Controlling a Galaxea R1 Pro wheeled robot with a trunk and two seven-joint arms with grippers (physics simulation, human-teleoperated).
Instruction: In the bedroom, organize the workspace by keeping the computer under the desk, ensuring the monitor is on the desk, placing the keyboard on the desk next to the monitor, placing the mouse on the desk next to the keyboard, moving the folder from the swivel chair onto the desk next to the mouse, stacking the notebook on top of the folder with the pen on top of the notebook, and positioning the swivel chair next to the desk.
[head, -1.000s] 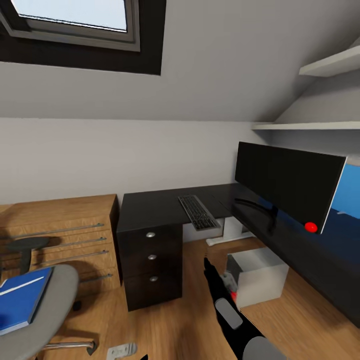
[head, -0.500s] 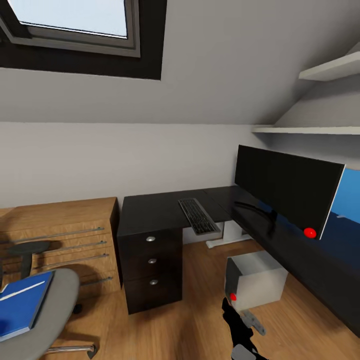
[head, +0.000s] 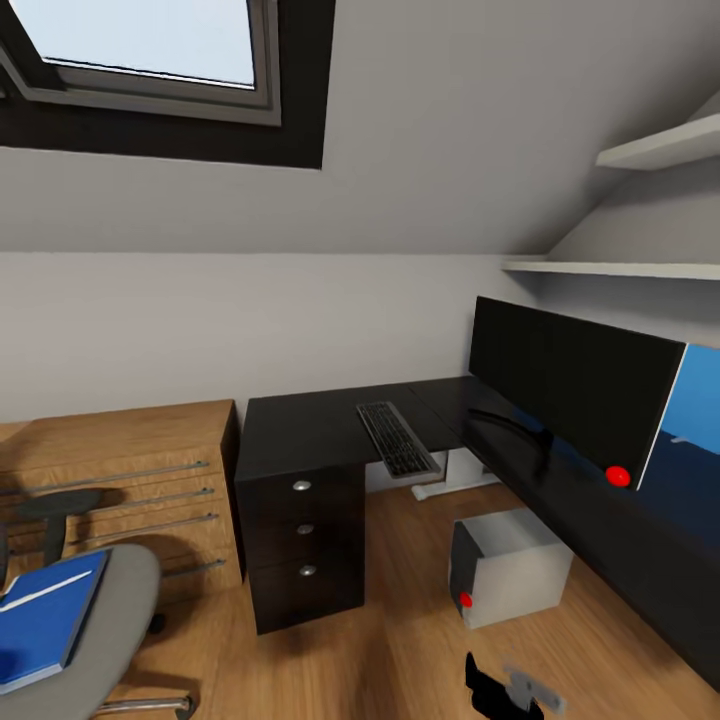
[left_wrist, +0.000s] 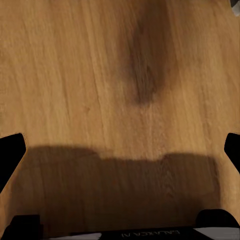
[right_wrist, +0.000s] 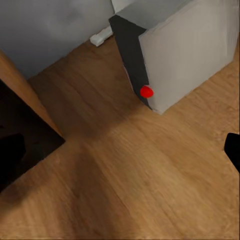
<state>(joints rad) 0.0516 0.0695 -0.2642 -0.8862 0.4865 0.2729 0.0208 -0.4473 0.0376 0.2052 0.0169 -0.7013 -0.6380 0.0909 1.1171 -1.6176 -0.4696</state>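
A sloped pale grey ceiling (head: 450, 120) carries a dark-framed skylight (head: 150, 40) showing bright sky. Two white wall shelves (head: 640, 268) sit at the right. A low light-wood drawer cabinet (head: 120, 460) stands against the plain wall (head: 250, 320), on warm wood plank flooring (head: 400, 660).

Black desk (head: 310, 425), grey computer (head: 520, 570) with red light, blue folder (head: 45, 620).

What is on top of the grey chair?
A blue folder lies flat on the seat of the chair. The picture's edge cuts off part of the folder and the seat, so anything further along there cannot be seen.
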